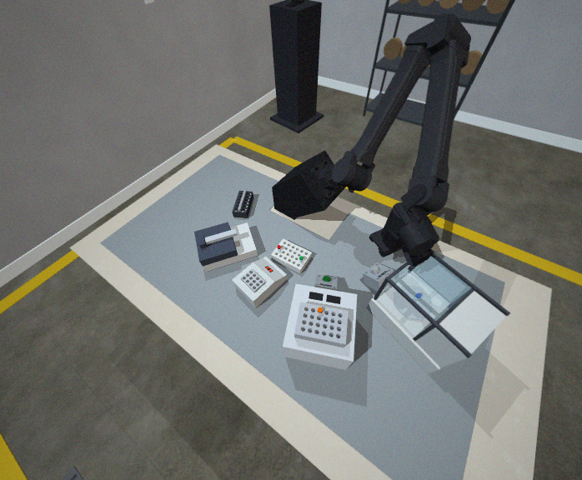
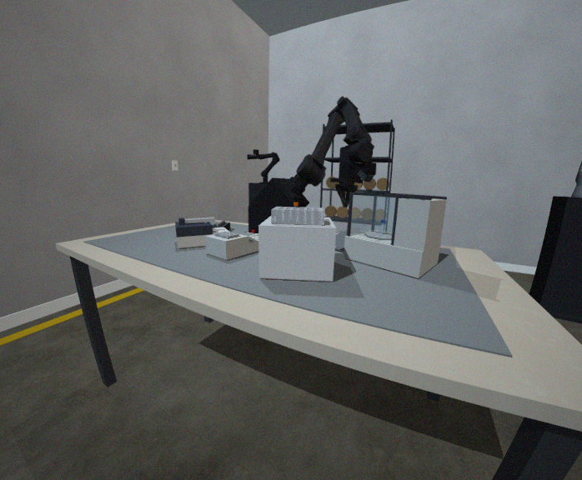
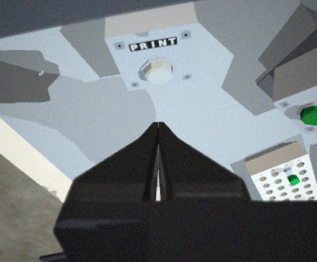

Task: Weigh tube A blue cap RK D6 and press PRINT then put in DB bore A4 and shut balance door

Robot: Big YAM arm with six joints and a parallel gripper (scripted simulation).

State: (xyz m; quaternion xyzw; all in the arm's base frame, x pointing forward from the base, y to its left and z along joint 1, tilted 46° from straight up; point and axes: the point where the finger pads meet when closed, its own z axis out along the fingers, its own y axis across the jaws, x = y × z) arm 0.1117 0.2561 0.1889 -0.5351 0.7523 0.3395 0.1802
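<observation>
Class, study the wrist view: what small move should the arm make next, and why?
Probably ease the shut, empty gripper forward and down onto the white PRINT key. The fingertips point at the key but stop short, and tube A already stands inside the balance.
</observation>
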